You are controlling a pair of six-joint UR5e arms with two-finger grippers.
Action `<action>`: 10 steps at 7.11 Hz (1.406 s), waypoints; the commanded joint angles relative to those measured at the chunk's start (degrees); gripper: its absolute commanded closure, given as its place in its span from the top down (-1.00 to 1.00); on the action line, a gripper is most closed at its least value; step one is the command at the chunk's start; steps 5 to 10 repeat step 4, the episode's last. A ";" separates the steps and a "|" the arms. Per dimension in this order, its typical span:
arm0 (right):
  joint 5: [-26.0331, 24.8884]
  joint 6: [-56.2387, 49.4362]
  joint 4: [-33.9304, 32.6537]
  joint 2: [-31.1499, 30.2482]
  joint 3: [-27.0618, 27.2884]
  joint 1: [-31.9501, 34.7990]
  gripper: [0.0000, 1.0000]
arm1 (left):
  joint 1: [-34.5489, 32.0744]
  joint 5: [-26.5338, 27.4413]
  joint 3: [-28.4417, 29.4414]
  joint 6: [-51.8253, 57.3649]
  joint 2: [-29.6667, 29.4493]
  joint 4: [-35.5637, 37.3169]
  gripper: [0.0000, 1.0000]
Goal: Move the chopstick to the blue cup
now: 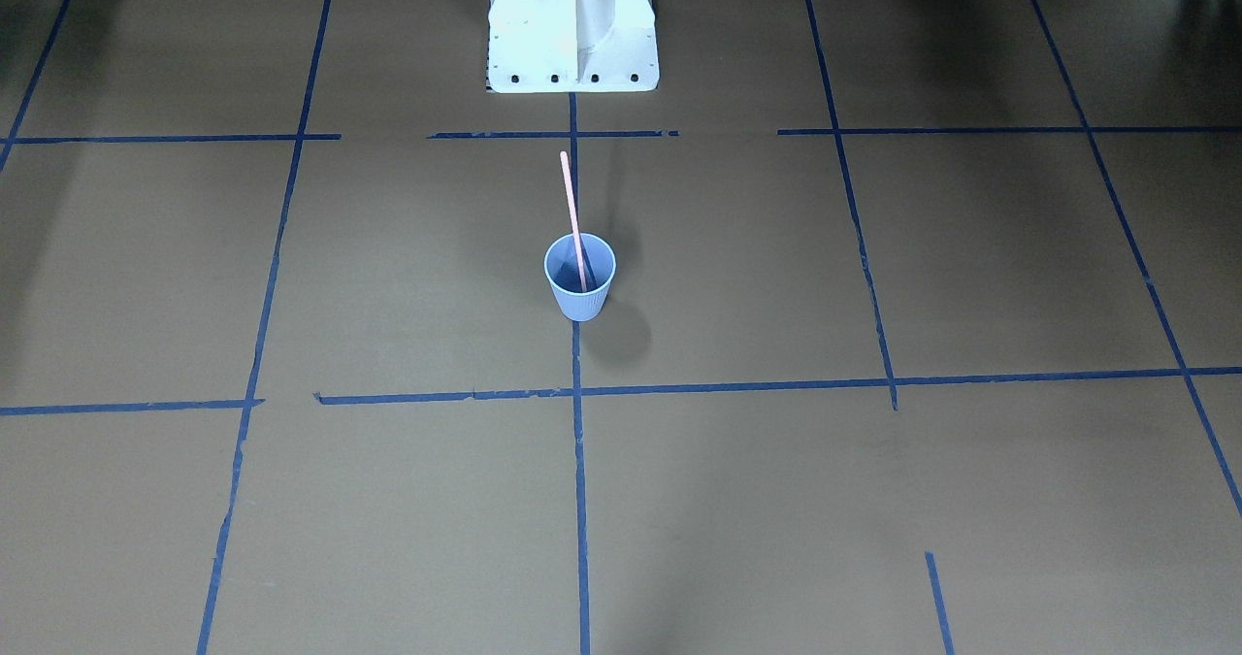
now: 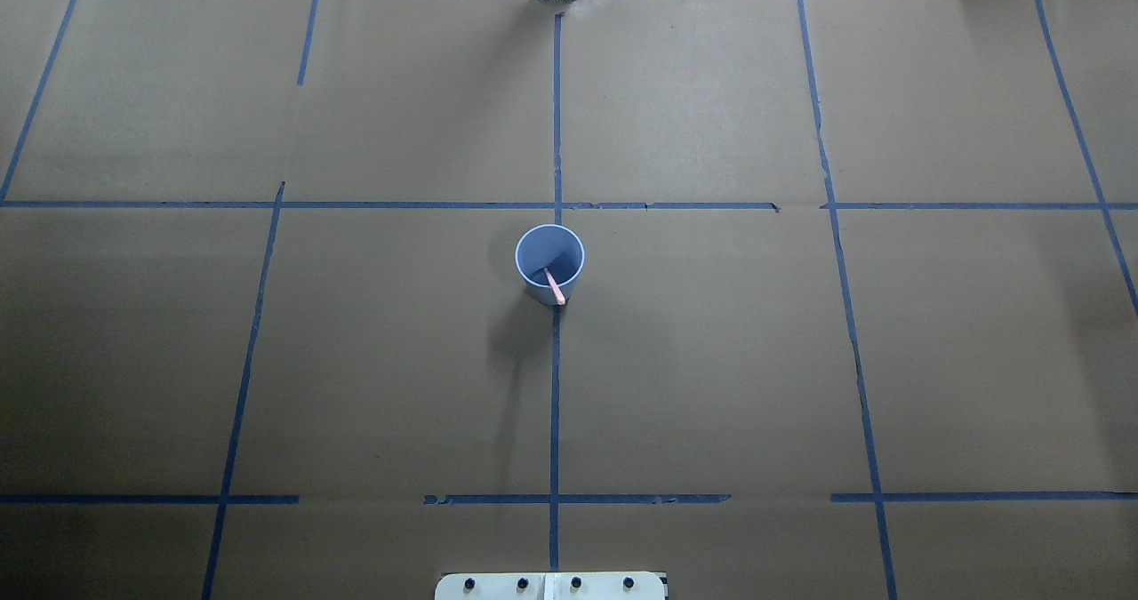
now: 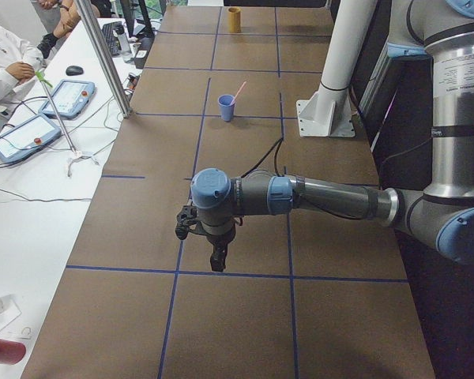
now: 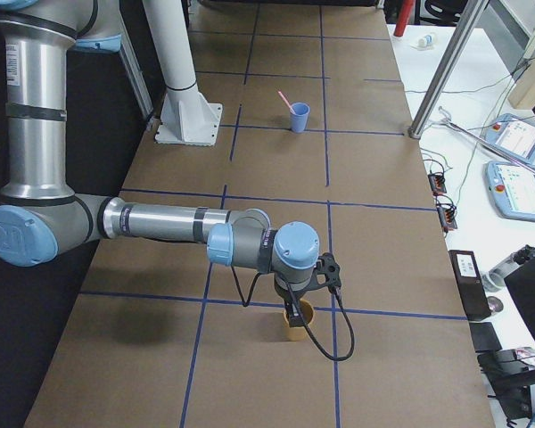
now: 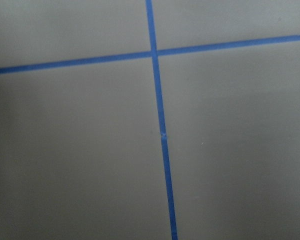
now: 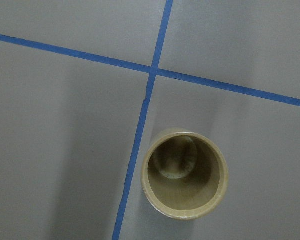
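Note:
The blue cup stands upright near the table's middle on a blue tape line. A pale pink chopstick stands inside it and leans on the rim toward the robot's base. Both also show in the overhead view, the cup and the stick. My left gripper shows only in the exterior left view, pointing down over bare table far from the cup. My right gripper shows only in the exterior right view, just above a tan cup. I cannot tell whether either is open or shut.
An empty tan cup stands at the table's right end beside a tape crossing, under my right wrist. The white robot base is behind the blue cup. Operators and tablets sit beyond the far table edge.

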 commanded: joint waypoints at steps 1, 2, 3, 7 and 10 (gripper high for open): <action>0.14 0.12 0.22 -0.30 0.13 -0.05 1.00 | 0.05 0.13 0.17 0.01 -0.02 0.10 1.00; 0.05 0.20 0.13 -0.39 0.13 -0.05 1.00 | 0.05 0.13 0.34 0.01 -0.02 0.10 1.00; -0.21 0.20 -0.04 -0.31 -0.57 -0.22 1.00 | 0.05 0.21 0.34 0.01 0.07 0.10 1.00; 0.13 0.12 0.30 -0.57 -1.62 -0.14 1.00 | 0.05 0.22 0.26 0.01 -0.01 0.10 1.00; 0.13 0.12 0.30 -0.57 -1.62 -0.14 1.00 | 0.05 0.22 0.26 0.01 -0.01 0.10 1.00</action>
